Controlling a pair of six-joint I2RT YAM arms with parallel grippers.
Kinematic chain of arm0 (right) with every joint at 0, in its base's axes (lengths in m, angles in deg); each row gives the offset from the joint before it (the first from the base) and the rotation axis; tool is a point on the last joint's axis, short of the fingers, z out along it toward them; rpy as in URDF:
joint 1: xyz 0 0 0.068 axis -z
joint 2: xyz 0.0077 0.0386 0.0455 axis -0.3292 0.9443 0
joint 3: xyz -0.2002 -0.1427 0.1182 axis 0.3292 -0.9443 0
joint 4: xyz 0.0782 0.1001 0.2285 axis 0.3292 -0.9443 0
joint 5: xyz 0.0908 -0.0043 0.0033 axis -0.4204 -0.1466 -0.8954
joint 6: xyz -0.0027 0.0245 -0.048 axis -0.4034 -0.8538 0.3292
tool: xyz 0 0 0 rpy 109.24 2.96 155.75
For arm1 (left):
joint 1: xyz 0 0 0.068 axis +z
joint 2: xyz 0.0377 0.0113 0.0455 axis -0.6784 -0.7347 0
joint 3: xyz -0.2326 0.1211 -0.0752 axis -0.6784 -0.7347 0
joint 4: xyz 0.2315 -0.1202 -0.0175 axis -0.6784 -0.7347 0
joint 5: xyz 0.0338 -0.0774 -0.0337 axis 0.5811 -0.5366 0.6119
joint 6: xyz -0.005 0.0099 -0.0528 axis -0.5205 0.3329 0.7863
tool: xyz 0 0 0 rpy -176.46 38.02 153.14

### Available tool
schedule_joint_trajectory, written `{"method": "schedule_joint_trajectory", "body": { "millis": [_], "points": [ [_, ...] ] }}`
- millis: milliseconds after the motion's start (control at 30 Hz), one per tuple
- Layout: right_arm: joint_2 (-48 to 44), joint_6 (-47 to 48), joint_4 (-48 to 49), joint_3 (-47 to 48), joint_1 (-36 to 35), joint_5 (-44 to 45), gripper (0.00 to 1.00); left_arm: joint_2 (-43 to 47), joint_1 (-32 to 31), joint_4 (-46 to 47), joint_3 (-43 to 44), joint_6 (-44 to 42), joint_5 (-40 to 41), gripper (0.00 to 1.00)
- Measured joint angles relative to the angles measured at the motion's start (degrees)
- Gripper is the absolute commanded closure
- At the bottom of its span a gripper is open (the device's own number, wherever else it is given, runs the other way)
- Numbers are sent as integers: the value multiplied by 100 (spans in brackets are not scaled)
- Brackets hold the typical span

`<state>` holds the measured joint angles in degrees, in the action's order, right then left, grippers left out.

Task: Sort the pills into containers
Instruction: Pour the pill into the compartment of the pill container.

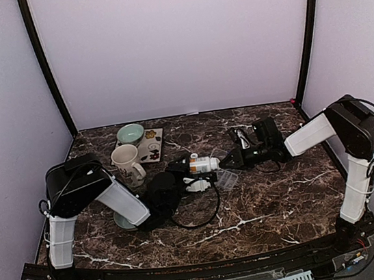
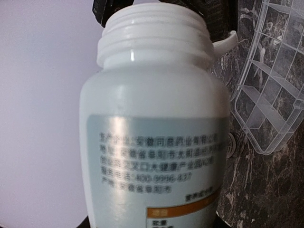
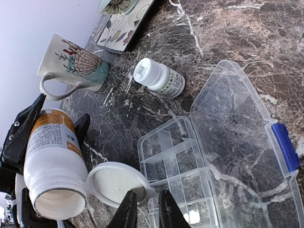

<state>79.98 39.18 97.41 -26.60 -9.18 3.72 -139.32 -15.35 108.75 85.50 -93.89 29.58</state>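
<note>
The left claw (image 3: pixel 51 137) was clamped on the sides of a white bottle (image 2: pixel 152 118), holding it tipped with its open mouth toward the right claw (image 3: pixel 148 209) and its flip cap (image 3: pixel 114 183) hanging open off the rim. The right claw's two fingers stood nearly together, their tips right at the edge of that flip cap, though whether they pinched it could not be told. The clear pill-organiser box (image 3: pixel 180 161) lay on the marble tabletop (image 3: pixel 228 28) just beside the right claw's tips, its hinged lid (image 3: pixel 237 128) thrown back flat, and a small capped bottle (image 3: pixel 159 78) stood upright beyond the box.
</note>
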Motion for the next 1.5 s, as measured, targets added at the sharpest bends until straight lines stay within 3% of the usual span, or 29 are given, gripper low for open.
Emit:
{"method": "schedule_joint_trajectory", "body": {
  "millis": [167,1500],
  "points": [
    [162,-83,125,46,-4,-140,89,0,0,63,-39,-9,-20,100],
    [726,-122,127,820,-33,-533,89,-24,-37,-46,-70,-4,-105,100]
  ]
}}
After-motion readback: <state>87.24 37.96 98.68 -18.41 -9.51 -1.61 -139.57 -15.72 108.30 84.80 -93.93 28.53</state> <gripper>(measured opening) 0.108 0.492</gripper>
